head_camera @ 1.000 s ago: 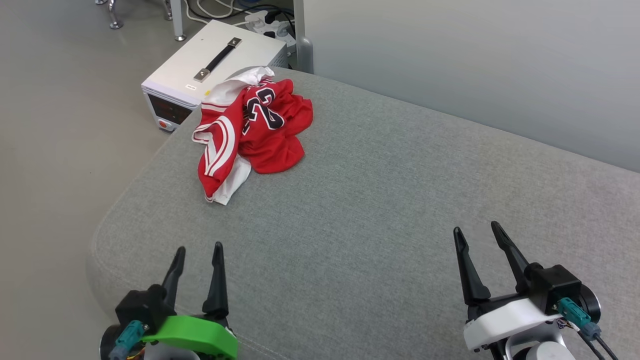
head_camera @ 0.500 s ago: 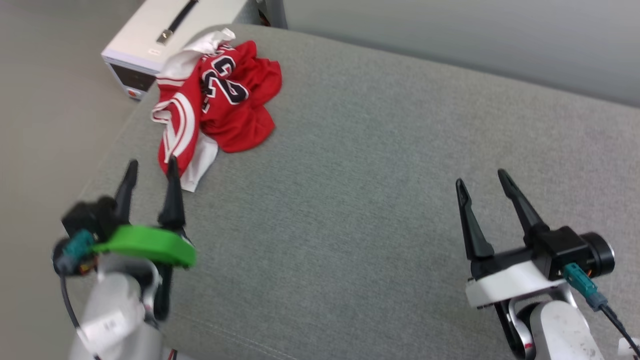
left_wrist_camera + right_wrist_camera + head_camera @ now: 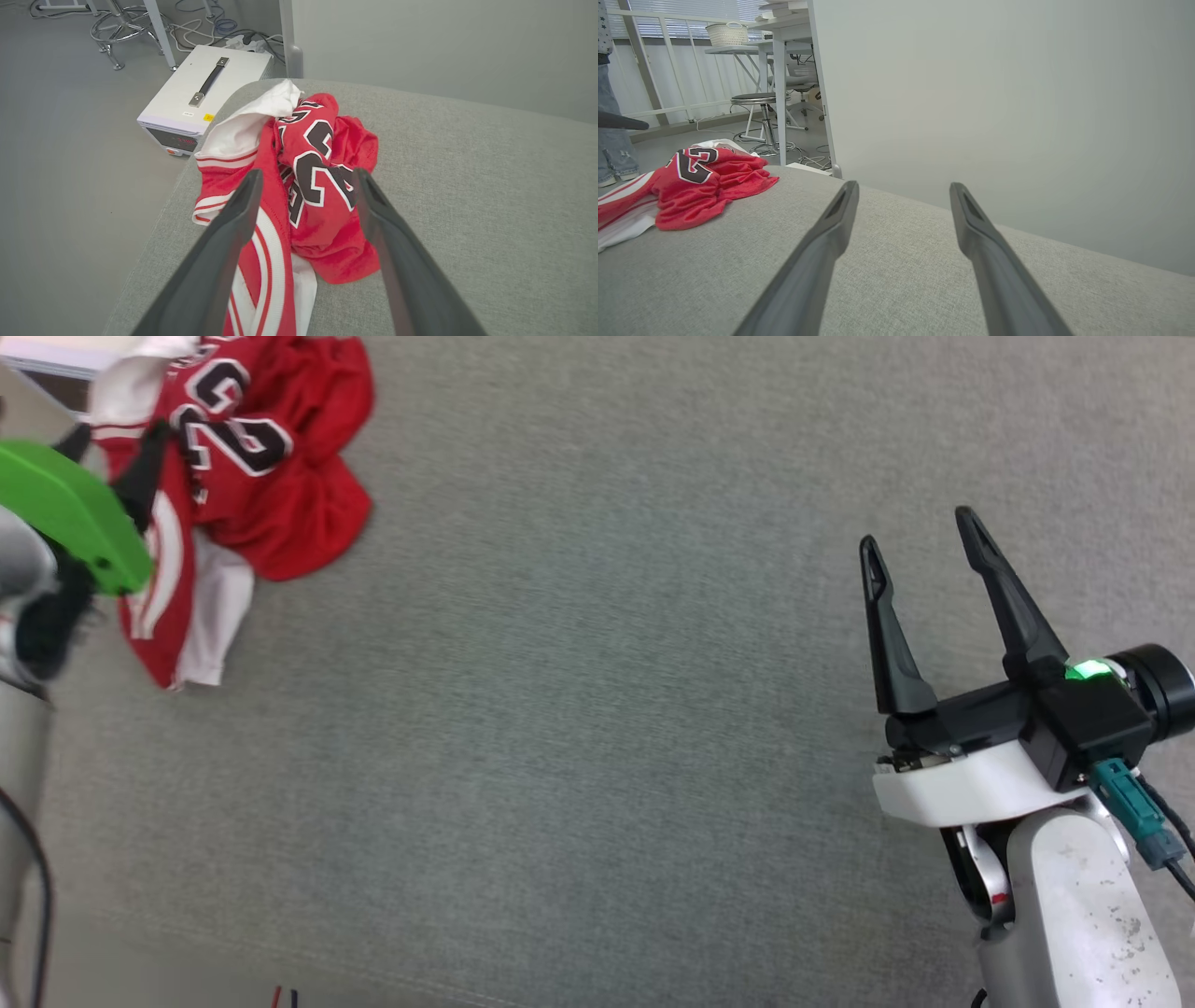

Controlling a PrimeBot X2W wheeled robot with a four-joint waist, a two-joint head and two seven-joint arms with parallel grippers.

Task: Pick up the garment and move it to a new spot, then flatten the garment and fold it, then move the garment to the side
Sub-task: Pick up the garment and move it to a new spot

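"Left wrist view: which step is shown, and how is it done well?"
"The approach to the first pick-up, by my reading. The left gripper (image 3: 307, 173) hangs over the garment (image 3: 317, 186), a red jersey crumpled near a corner of the grey cushion (image 3: 467, 186). It lies close to the edge, with a white instrument box (image 3: 205, 93) on the floor beyond. The fingers should come down astride a raised fold, such as the ridge bearing the black numerals, and pinch several layers. A single thin layer may slip, and a grip on the white sleeve alone would let the rest trail."
"And the arms' poses?"
"Head view: the left arm reaches forward, its fingers spread apart and empty, tips over the jersey's striped trim; whether they touch the cloth cannot be told. The right gripper (image 3: 917, 528) hovers well apart over bare cushion, likewise spread wide, holding nothing, fingers pointing away from the robot"
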